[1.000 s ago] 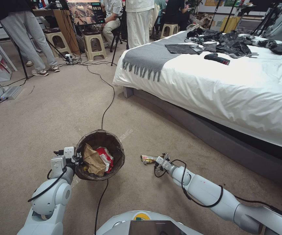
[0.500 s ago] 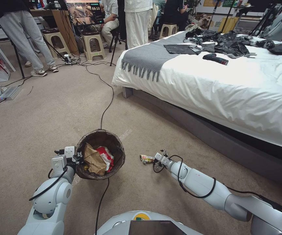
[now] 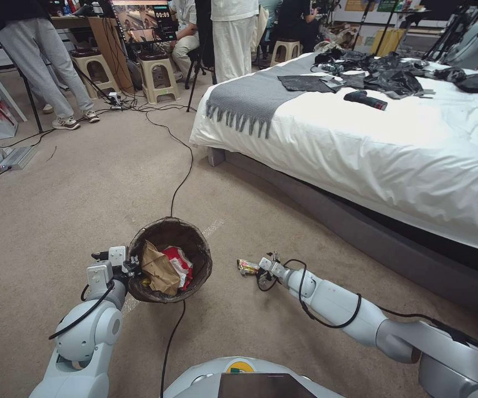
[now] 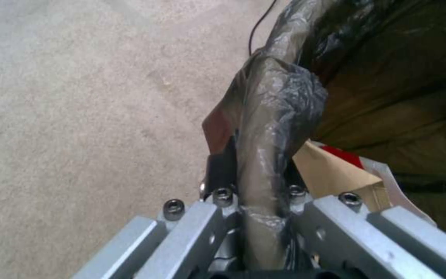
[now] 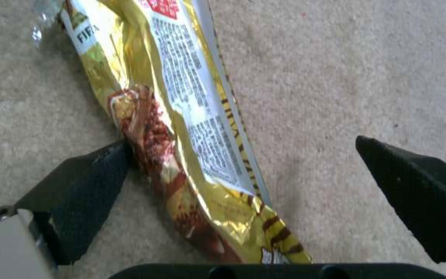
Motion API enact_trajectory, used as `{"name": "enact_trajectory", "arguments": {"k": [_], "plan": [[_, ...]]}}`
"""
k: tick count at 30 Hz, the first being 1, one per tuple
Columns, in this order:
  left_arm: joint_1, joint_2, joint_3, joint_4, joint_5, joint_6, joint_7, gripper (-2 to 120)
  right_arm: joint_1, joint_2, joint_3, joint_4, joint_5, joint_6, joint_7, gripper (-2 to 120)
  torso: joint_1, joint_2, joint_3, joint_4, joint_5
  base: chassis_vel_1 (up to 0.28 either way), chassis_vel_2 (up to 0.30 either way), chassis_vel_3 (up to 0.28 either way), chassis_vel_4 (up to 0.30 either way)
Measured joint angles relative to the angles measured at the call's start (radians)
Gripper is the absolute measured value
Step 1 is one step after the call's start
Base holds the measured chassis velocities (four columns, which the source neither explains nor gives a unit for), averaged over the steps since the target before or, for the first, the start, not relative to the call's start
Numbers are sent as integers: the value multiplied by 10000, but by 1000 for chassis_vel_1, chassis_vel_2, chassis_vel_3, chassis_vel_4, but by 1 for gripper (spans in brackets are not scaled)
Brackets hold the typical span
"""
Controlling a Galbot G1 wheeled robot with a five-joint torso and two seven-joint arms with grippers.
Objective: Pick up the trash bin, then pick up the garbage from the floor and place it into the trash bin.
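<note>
On the left, the left end effector (image 3: 130, 267) is clenched on the bag-covered rim of the trash bin (image 3: 195, 249), which holds brown and red wrappers above the carpet (image 3: 84, 182). To its right, the right end effector (image 3: 262, 265) is spread wide, low at the floor. A yellow snack wrapper (image 5: 182, 128) lies between its fingers (image 5: 78, 186), touching one of them.

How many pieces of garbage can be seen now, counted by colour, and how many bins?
Yellow wrapper, on the floor between the open right gripper fingers: 1
Brown wrapper, in the bin: 1
Red wrapper, in the bin: 1
Bin, rim held by the left gripper: 1
Total: 4
</note>
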Motion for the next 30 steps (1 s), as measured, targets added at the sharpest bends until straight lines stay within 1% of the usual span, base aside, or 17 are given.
{"name": "enact_trajectory", "arguments": {"k": [5,6,7,8,9,11,12,14,15,16,19,20,23,24,27,28,30], "plan": [[-4,-12,6,-5,2,3,-5,0,45,234,-31,-257,-7,282,-355,100,0,0,-1,2,-1,0,0,0,0],[-5,-4,-3,-10,1,4,-6,0,48,309,-48,-297,39,345,-455,99,0,0,0,4,-1,0,0,0,0],[-5,10,-17,-25,0,7,-7,0,47,361,-60,-302,180,386,-596,96,0,0,0,8,8,0,0,0,0],[-5,10,-17,-25,0,7,-7,0,47,361,-60,-302,180,386,-596,96,0,0,0,8,8,0,0,0,0],[-5,24,-31,-41,0,10,-11,0,39,388,-61,-302,253,406,-633,91,0,0,0,8,9,0,0,0,0],[-10,54,-34,-51,-2,17,-15,0,-11,399,-53,-274,410,443,-670,80,0,1,0,-1,-3,0,0,0,0],[-10,54,-34,-51,-2,17,-15,0,-11,399,-53,-274,410,443,-670,80,0,1,0,-1,-3,0,0,0,0],[-25,56,-10,-52,-1,19,-16,0,-48,395,-52,-246,414,487,-694,73,0,1,0,-2,-1,0,0,0,0],[-31,56,9,-51,-1,22,-20,0,-66,373,-52,-230,415,520,-715,67,0,1,0,1,1,0,0,0,0],[-31,56,9,-51,-1,22,-20,0,-66,373,-52,-230,415,520,-715,67,0,1,0,1,1,0,0,0,0],[-53,60,30,-50,7,29,-29,0,-74,300,-35,-208,434,563,-762,52,0,1,1,6,5,0,0,0,0],[-53,60,30,-50,7,29,-29,0,-74,300,-35,-208,434,563,-762,52,0,1,1,6,5,0,0,0,0],[-72,75,44,-45,25,37,-33,0,-77,292,33,-240,457,575,-808,39,0,0,2,7,7,0,0,0,0],[-72,75,44,-45,25,37,-33,0,-77,292,33,-240,457,575,-808,39,0,0,2,7,7,0,0,0,0],[-85,86,50,-45,33,44,-35,0,-134,292,113,-264,456,575,-814,24,0,-1,3,14,15,0,0,0,0],[-85,86,50,-45,33,44,-35,0,-134,292,113,-264,456,575,-814,24,0,-1,3,14,15,0,0,0,0],[-86,87,50,-45,34,46,-38,0,-159,284,149,-272,452,575,-820,13,0,-2,3,16,16,0,0,0,0]]}}
